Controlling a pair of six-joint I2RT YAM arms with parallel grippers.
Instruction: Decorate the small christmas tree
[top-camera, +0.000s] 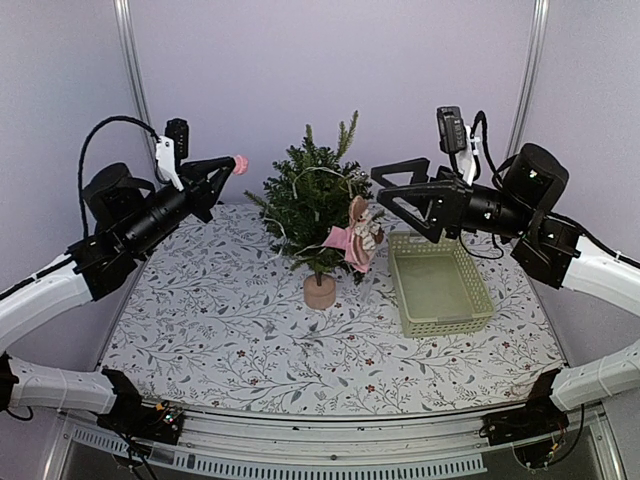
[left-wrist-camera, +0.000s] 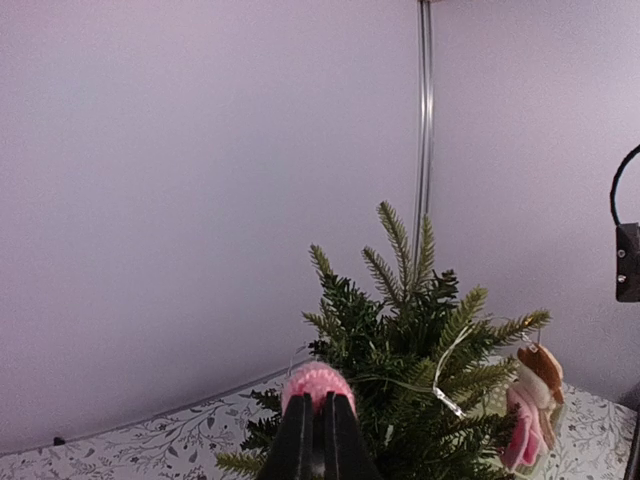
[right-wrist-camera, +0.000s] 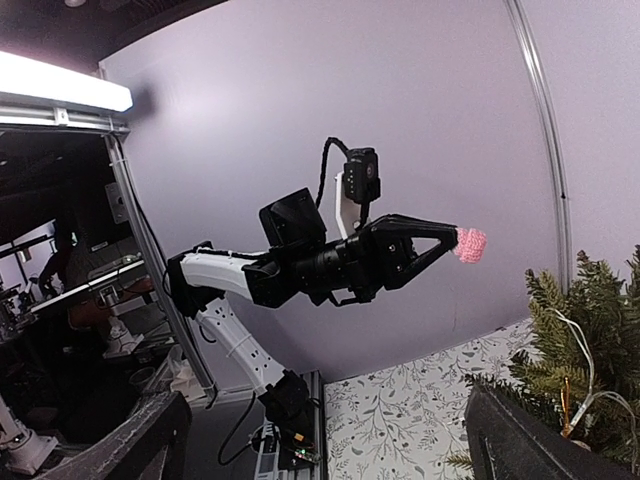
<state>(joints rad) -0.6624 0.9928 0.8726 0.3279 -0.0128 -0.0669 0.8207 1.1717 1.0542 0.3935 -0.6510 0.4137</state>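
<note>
In the view from above, the small christmas tree (top-camera: 318, 205) was seen standing upright on its tan base (top-camera: 320, 291) near the middle of the flower-patterned surface (top-camera: 220, 320). A pale green basket (top-camera: 440, 285) lay just beside it on the right arm's side. A doll ornament (top-camera: 358, 235) in pink was hung from a branch on the side facing the basket. The left fingers (top-camera: 222, 168) were closed on a pink fuzzy ball (top-camera: 240, 164), held level with the upper branches and a little apart from them. It was presumably held there so that it could be carried in to a bare branch on that side. The right fingers (top-camera: 392, 165) were spread wide near the doll, and nothing was gripped by them.

In the left wrist view, the ball was pinched at the very tip of the closed fingers. The tree stood directly ahead with its crown above the ball, so a high branch was judged the likely target. A thin light string (left-wrist-camera: 452, 355) was draped through the needles, and the doll hung at the tree's right edge.

In the right wrist view, that arm's own fingers were seen only at the two lower corners, far apart and with nothing between them. The left arm and its ball were seen opposite, and the tree's edge at the right.
</note>
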